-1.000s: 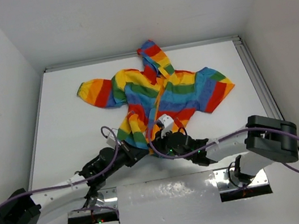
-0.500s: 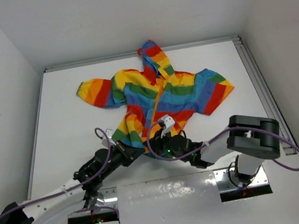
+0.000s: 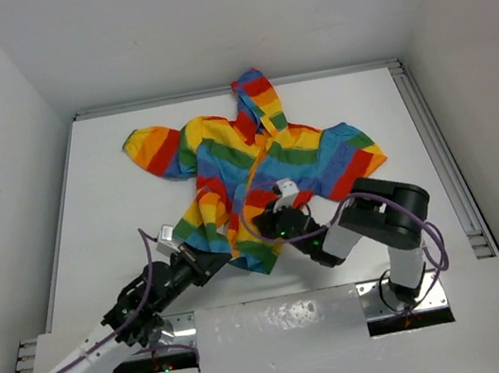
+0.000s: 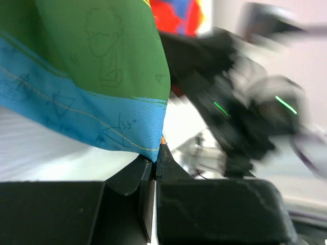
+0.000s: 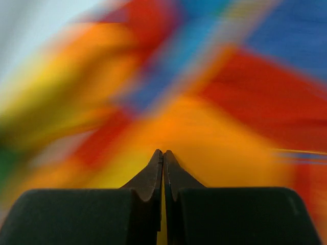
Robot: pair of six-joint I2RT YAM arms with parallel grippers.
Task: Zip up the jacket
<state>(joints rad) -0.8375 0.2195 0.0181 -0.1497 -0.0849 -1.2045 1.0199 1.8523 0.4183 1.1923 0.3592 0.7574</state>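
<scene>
The rainbow-striped jacket (image 3: 268,155) lies flat on the white table, hood at the back. My left gripper (image 3: 210,262) is at its near hem. In the left wrist view that gripper (image 4: 156,154) is shut on the blue hem corner of the jacket (image 4: 92,76), beside a bit of orange zipper trim (image 4: 163,139). My right gripper (image 3: 277,226) rests on the jacket's front by the zipper line. In the right wrist view it (image 5: 163,152) is shut, its tips pressed into blurred orange and red jacket fabric (image 5: 230,127). The blur hides what is between them.
A metal rail (image 3: 428,137) runs along the table's right edge. Shiny mounting plates (image 3: 281,320) lie at the near edge between the arm bases. The right arm (image 4: 240,117) shows blurred close behind the hem in the left wrist view.
My left arm has drawn back to the near left with the hem, pulling the jacket's lower part that way. My right arm has folded in and its gripper has moved up the jacket's front.
</scene>
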